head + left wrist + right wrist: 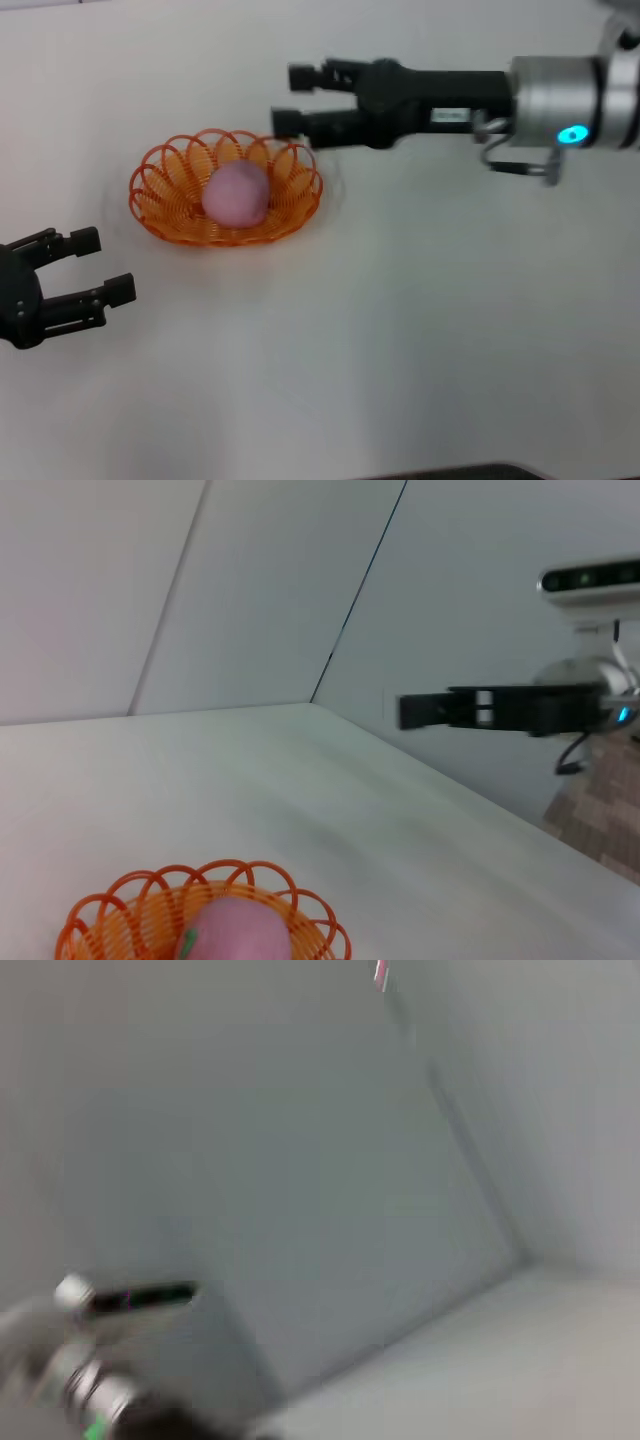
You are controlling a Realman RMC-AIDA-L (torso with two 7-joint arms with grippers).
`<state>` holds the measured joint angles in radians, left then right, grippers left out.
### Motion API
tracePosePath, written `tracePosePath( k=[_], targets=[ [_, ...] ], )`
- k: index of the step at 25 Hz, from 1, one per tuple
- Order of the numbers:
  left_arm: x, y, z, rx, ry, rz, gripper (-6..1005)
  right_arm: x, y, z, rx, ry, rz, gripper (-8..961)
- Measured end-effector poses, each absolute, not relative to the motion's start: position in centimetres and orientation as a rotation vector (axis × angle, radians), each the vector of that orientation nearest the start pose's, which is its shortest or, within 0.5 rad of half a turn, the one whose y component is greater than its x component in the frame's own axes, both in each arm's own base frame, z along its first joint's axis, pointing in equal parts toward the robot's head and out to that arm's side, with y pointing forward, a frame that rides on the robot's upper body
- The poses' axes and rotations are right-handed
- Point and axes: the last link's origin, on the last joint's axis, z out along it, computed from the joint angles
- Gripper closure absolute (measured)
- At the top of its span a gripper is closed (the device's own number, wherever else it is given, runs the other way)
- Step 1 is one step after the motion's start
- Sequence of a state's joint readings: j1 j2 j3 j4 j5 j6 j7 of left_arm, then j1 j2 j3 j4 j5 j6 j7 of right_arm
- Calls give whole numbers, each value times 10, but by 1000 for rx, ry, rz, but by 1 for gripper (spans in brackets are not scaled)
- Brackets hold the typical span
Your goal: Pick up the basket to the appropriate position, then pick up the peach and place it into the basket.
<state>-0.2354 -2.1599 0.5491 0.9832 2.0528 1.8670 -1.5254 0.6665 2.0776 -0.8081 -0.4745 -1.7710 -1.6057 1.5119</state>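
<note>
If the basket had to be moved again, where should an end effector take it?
Probably by the looped rim of the basket on its near-left edge, coming from the left end effector, which is open and closest. The peach fills the centre, so one finger should slip just inside the rim and one outside, over the low flared wall.

left gripper [95,266] low, fingers apart | right gripper [290,98] raised, fingers apart

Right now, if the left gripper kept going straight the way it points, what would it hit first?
Probably nothing: the open left gripper points across bare table, passing in front of the basket holding the peach. Depth is hard to judge, so it might clip the rim.
</note>
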Motion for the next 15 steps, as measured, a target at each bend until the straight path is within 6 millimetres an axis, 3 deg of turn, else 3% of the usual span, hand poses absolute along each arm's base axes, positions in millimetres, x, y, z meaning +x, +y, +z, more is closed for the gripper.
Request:
tracePosePath(
  k=[4, 5, 8, 11, 15],
  targets=[
    [-301, 236, 39, -2650, -870, -771, 125, 203, 339, 7, -2998, 785, 722, 7],
    [-301, 236, 39, -2651, -869, -772, 125, 211, 336, 18, -3032, 733, 552, 9],
    [-302, 236, 39, -2649, -870, -773, 125, 224, 331, 29, -3028, 641, 426, 11],
    [-302, 236, 39, -2649, -871, -774, 125, 240, 318, 35, -2988, 513, 414, 14],
    [-304, 234, 39, -2637, -882, -774, 125, 261, 297, 34, -2890, 440, 542, 24]
  ],
)
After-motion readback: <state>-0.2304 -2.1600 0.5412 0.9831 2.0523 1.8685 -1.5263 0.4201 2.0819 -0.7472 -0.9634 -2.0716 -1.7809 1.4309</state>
